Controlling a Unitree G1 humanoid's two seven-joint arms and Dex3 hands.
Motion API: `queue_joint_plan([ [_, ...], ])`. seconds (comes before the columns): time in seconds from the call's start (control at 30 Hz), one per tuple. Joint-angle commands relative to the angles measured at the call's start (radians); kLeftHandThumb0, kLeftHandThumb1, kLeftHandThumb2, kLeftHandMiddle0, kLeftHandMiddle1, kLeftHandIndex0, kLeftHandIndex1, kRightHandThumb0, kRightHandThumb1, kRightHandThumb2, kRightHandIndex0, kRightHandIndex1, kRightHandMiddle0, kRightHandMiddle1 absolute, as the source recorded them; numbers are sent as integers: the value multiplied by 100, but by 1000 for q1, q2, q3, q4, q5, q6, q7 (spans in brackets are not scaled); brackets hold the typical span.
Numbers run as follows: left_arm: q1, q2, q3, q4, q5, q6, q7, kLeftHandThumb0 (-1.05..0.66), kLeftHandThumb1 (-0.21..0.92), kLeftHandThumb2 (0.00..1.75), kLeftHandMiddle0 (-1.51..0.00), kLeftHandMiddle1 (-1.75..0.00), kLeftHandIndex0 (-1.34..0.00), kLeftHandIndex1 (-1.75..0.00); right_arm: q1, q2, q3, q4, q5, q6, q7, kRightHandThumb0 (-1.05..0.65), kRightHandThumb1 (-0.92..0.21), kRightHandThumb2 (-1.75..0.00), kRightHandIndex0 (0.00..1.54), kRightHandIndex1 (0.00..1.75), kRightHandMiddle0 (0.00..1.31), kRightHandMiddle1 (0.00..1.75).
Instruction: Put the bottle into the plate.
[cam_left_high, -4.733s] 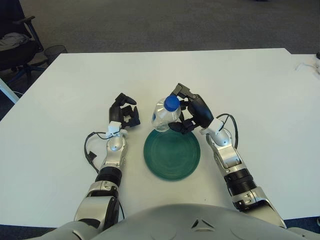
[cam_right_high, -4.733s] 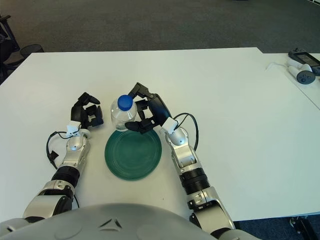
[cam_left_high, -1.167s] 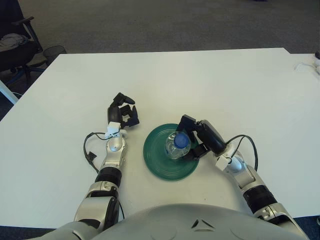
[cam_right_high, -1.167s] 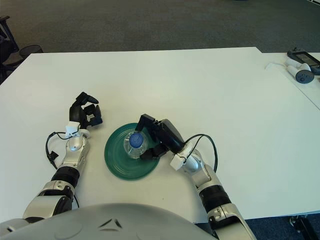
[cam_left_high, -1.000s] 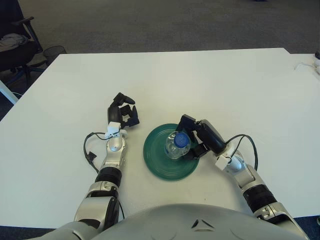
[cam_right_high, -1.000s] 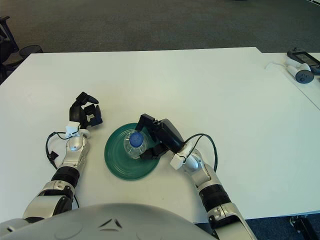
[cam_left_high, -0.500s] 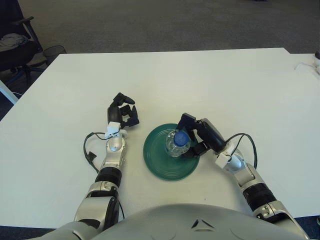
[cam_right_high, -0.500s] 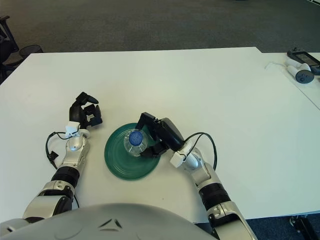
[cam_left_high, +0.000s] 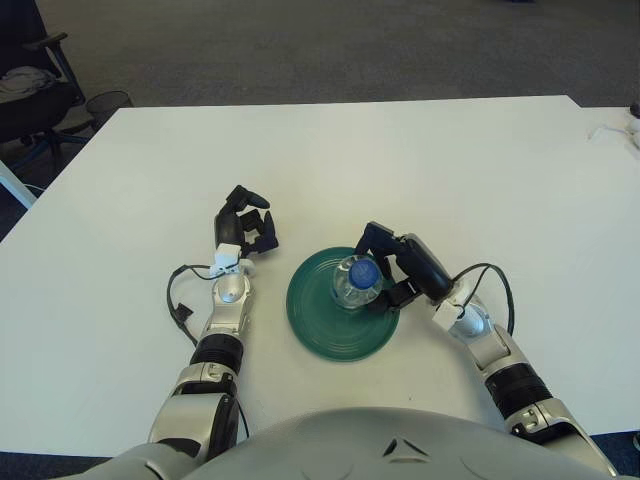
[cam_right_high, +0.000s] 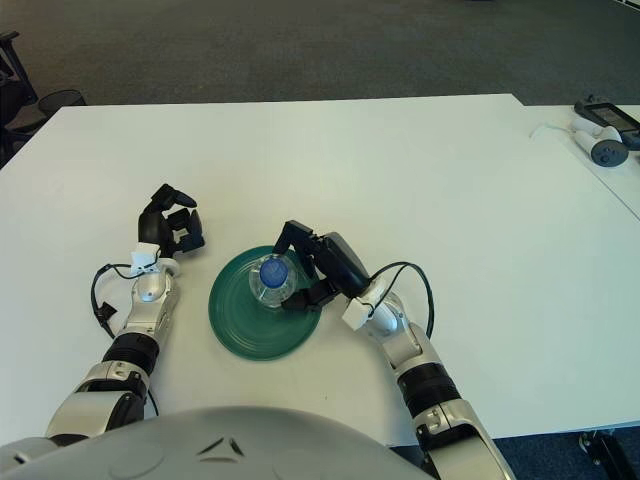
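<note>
Right hand (cam_left_high: 405, 272) fingers are clamped round the bottle (cam_left_high: 354, 282), upright on the plate (cam_left_high: 318, 325). Left hand (cam_left_high: 245, 228) sits at 9 o'clock, fingers curled, holding nothing.

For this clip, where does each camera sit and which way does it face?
Left eye view: on the head, looking forward and down at the white table; both forearms and the chest show.
Right eye view: beside it, same aim, also catching controllers far right.
Shared: bottle upright on the green plate, right hand around it, left hand idle.
</note>
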Motion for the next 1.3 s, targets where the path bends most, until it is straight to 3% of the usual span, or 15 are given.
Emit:
queue_joint_plan([
  [0.0,82,-6,-10,40,20,13,4,-50,22,143,-123,-175,-68,-175,-19,-1,-8,-1,21,9,6,-45,-42,-117,95,175,53,175],
  [0.03,83,-6,-10,39,19,15,4,-50,22,143,-123,-175,-68,-175,-20,0,-9,-1,19,9,4,-45,-44,-115,90,175,51,175],
  [0.1,83,-6,-10,37,19,17,4,-50,22,143,-123,-175,-68,-175,-21,0,-11,-2,17,9,3,-43,-53,-104,64,175,45,175],
  [0.13,84,-6,-9,36,16,19,1,-50,22,143,-124,-175,-68,-175,-22,-3,-14,-5,5,11,-1,-42,-54,-102,61,175,44,175],
  [0.2,86,-7,-8,34,11,21,-3,-50,22,143,-124,-175,-68,-175,-24,-8,-18,-12,-16,15,-7,-66,-70,-69,30,153,18,167],
  [0.23,86,-7,-8,34,9,21,-5,-50,22,143,-124,-175,-69,-175,-25,-11,-21,-17,-25,18,-8,-70,-73,-62,25,150,14,164],
  [0.33,87,-7,-7,35,11,12,-2,-50,22,143,-124,-175,-69,-175,-25,-20,-21,-34,-44,32,-2,-84,-85,-39,11,127,5,135],
  [0.4,87,-7,-8,36,15,9,5,-50,22,144,-124,-175,-69,-175,-24,-35,-18,-60,-55,62,21,-94,-89,-30,4,99,2,101],
  [0.53,85,-8,-6,38,8,13,-3,-50,22,144,-124,-175,-69,-175,-18,-59,-10,-108,-74,119,58,-103,-91,-29,1,60,0,58],
  [0.7,83,-6,-8,40,18,7,9,-51,21,144,-125,-175,-69,-175,-7,-94,4,-175,-97,198,116,-104,-92,-38,0,26,0,26],
  [0.9,85,-6,-10,31,21,19,13,-51,21,145,-127,-175,-70,-175,3,-110,14,-220,-92,249,150,-105,-92,-45,0,11,0,14],
  [1.27,92,-11,-10,20,4,29,-4,-51,21,144,-126,-175,-69,-175,20,-122,22,-257,-102,292,155,-105,-92,-44,0,3,0,13],
])
